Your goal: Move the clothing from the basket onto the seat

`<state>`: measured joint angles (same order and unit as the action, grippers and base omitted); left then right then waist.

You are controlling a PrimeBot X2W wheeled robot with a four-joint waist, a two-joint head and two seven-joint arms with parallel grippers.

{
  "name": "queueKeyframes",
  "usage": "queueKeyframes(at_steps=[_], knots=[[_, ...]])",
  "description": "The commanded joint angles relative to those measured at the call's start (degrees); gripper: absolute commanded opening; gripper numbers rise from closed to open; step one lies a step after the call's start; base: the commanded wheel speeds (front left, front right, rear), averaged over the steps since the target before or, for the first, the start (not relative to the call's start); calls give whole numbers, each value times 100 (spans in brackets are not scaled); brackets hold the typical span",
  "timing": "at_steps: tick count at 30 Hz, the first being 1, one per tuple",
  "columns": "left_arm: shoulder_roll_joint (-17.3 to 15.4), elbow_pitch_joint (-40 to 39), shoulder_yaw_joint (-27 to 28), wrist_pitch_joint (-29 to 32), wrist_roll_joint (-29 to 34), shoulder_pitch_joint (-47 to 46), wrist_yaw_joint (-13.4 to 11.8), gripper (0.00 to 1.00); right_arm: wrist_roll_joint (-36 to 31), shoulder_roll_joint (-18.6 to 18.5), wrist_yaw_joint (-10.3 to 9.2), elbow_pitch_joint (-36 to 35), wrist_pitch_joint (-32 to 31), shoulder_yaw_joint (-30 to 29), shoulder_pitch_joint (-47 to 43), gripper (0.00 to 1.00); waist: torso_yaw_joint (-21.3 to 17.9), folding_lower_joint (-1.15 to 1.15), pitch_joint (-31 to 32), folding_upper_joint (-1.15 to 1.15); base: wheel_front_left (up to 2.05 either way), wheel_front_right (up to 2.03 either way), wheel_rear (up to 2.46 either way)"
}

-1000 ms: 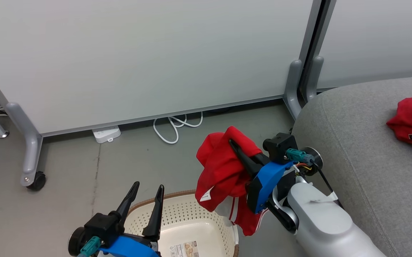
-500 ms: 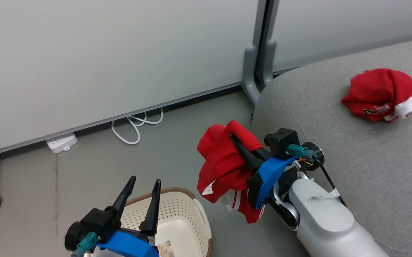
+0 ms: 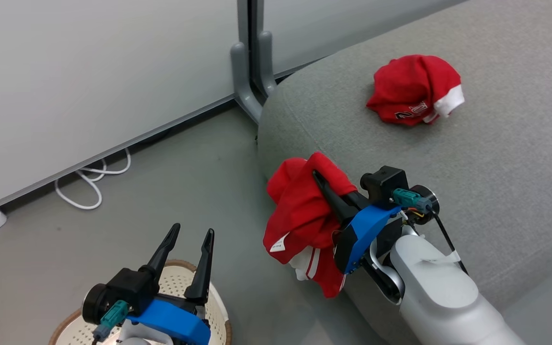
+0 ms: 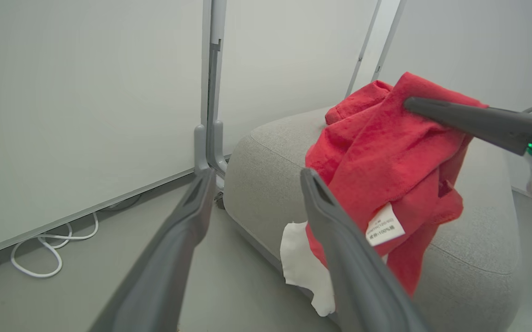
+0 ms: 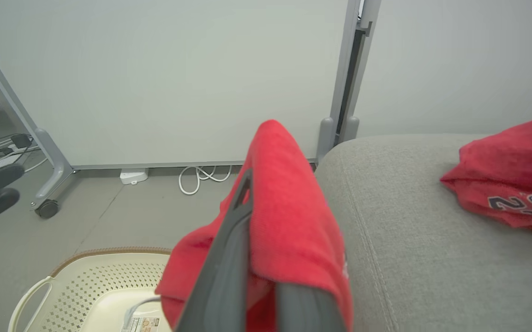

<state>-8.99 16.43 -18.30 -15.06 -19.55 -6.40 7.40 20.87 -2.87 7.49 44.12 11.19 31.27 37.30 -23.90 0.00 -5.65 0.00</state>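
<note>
The light-grey seat took up the right of the head view, its rounded corner close to the foot of a grey-framed partition standing on the grey floor. The cream basket sat on that floor, apart from the seat (the left arm hid much of it in the head view), and the right wrist view showed a label on its bottom. A crumpled red garment with a white panel and dark numerals lay on the seat, well in from its edges. The right tool was clamped on a second red garment, which hung in folds by the seat's rounded corner, a striped white panel and a care tag dangling below. The left tool was spread wide and empty above the basket. A white cable lay looped at the partition's base
</note>
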Motion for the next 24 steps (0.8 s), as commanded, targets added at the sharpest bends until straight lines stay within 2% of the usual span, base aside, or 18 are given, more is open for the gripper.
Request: queueKeyframes(at_steps=[1,7,24], knots=[[-55,-28,21,-17,43,-111,12,100,40,-3,1,-40,40,-6,-8,0,-342,0,-121,0,0,0,0],[-69,-34,-21,-17,40,-177,12,100,35,-3,1,-29,66,-78,-75,0,-662,0,-204,0,0,0,0],[-165,66,-178,-17,-44,-351,12,100,-123,-2,1,-127,80,-388,-196,0,-703,0,-320,0,0,0,0]])
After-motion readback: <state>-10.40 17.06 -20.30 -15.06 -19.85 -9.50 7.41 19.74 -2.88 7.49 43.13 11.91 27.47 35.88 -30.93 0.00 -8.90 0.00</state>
